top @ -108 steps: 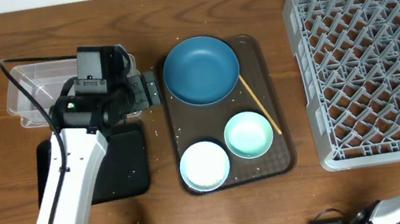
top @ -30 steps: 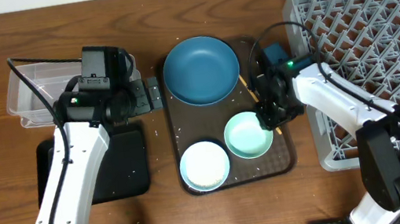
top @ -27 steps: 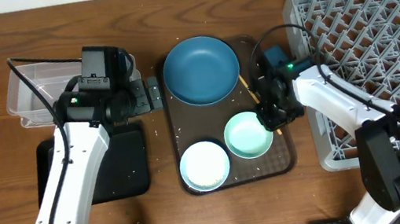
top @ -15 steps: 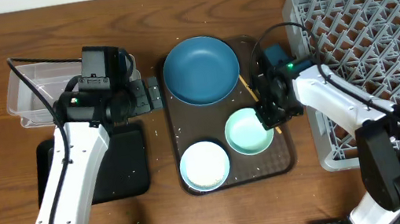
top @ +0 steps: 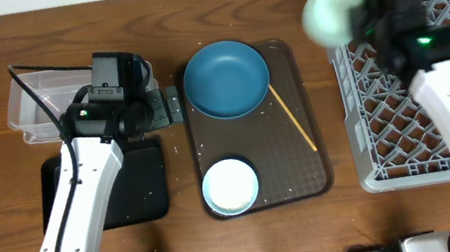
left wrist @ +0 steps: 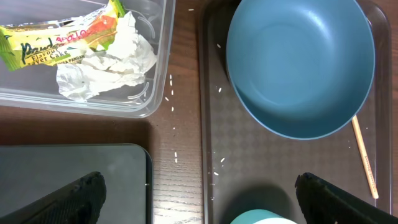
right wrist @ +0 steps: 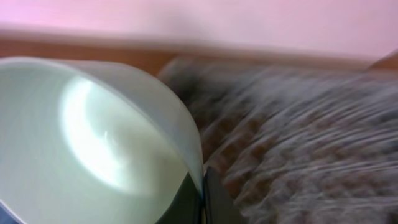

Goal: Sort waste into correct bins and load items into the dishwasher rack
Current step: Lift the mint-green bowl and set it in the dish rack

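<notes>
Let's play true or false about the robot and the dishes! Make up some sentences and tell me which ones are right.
1. The mint-green bowl sits on the brown tray. False: the right gripper holds it in the air by the edge of the rack.
2. The snack wrapper and the tissue lie in the clear tub. True.
3. The blue dish is in the rack. False: it is on the brown tray.
4. The left gripper is open and holds nothing. True.
5. The wooden stick is inside the white bowl. False: it lies flat on the brown tray, apart from that bowl.
</notes>
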